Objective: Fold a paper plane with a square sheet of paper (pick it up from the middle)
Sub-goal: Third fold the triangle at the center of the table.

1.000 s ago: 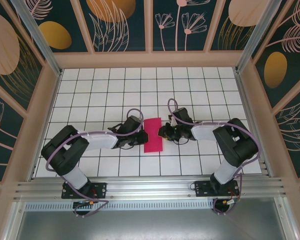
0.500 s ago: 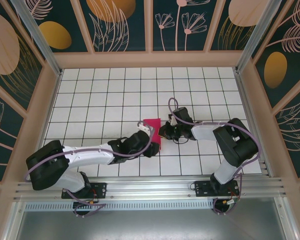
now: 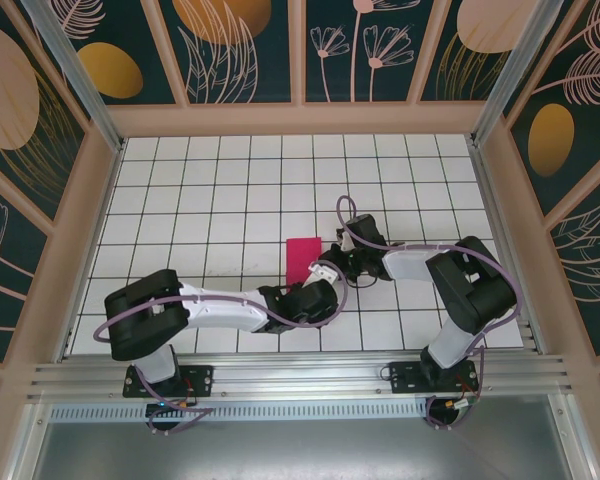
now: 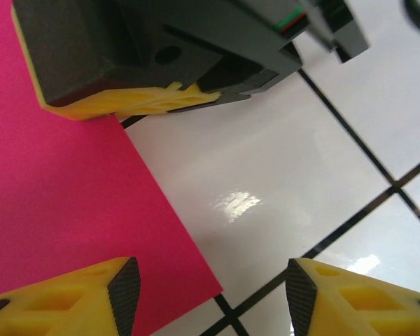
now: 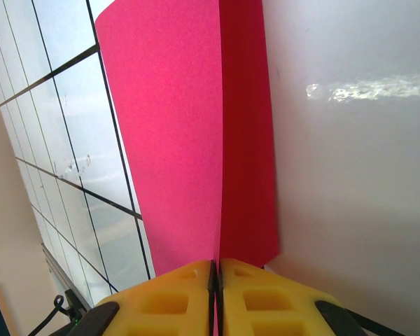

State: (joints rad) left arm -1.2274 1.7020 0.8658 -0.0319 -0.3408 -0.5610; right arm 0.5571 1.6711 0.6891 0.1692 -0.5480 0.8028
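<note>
The square sheet of paper [image 3: 302, 256] is magenta-pink and folded into a narrow strip, lying mid-table. Its near end is hidden under my left arm. My right gripper [image 3: 335, 265] is at the strip's right edge. In the right wrist view the right gripper [image 5: 215, 269] is shut on the paper [image 5: 175, 140], with the crease running straight into the closed jaws. My left gripper [image 4: 210, 297] is open, low over the tile at the paper's near corner [image 4: 91, 210]. One fingertip is above the paper, the other above bare tile. The right gripper's pads [image 4: 126, 101] press the edge just beyond.
The white grid-tiled table [image 3: 230, 190] is ringed by pale wooden walls [image 3: 300, 118]. My left arm [image 3: 220, 308] stretches low across the near tiles toward the centre. The right arm [image 3: 460, 290] bends in from the right.
My left arm has swung from the paper's left side round to its near right corner, and its jaws have opened. The right gripper has kept its pinch in place.
</note>
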